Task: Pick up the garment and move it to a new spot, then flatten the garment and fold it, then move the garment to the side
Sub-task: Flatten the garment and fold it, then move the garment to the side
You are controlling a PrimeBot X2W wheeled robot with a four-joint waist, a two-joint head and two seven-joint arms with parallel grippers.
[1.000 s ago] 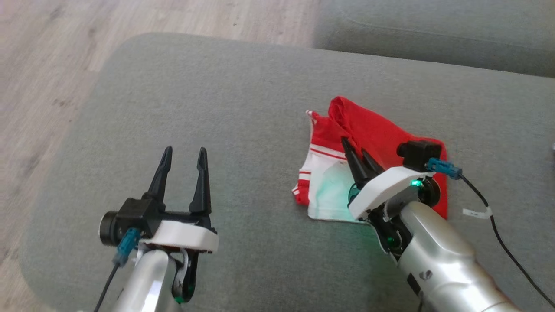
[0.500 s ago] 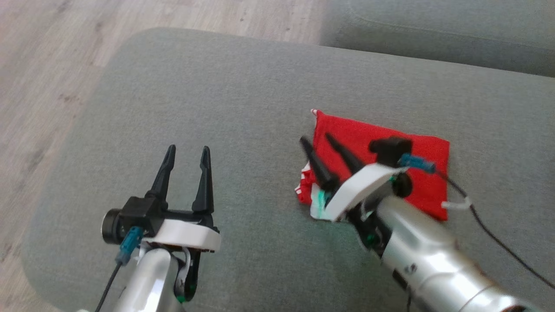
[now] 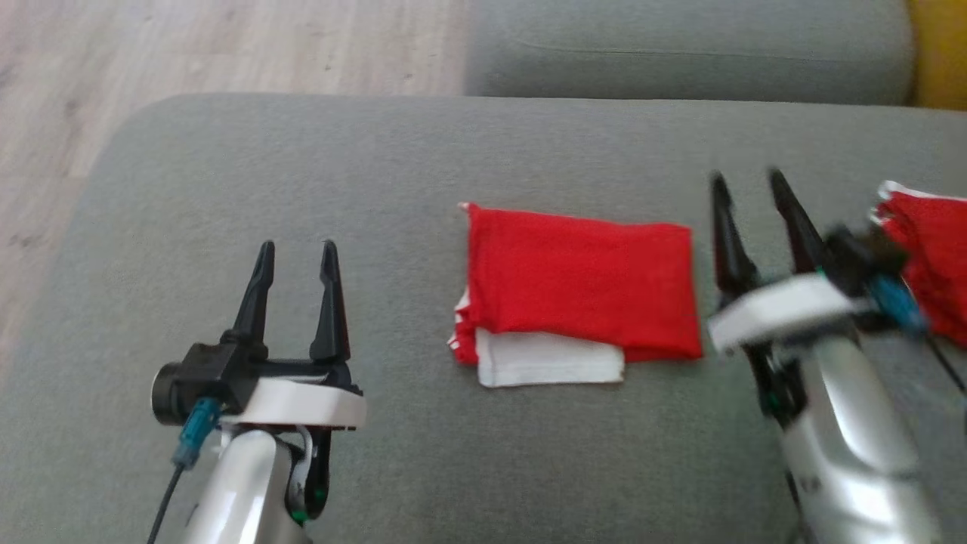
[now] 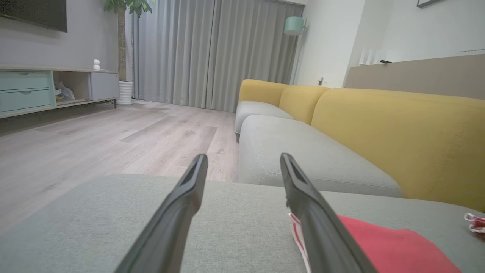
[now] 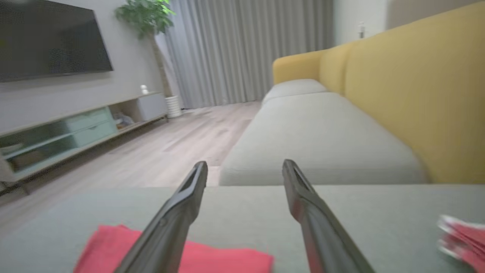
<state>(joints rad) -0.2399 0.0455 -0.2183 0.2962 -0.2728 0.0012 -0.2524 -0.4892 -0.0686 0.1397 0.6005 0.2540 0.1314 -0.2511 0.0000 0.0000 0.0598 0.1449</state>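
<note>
Folded red garment [image 3: 578, 283] lies flat on sofa cushion [image 3: 302, 151], between the arms. Spread and empty, clear of it: left fingers [image 3: 329, 302], right fingers [image 3: 731, 242]. Judged light, limp, unfolds easily; pinch all layers at a folded edge.

Folded red garment [image 3: 582, 279] on grey cushion [image 3: 378, 166]

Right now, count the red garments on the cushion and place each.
2. The folded garment lies central on the cushion; a second garment sits at the head view's right edge, cut off. Others may be hidden beyond it.
</note>
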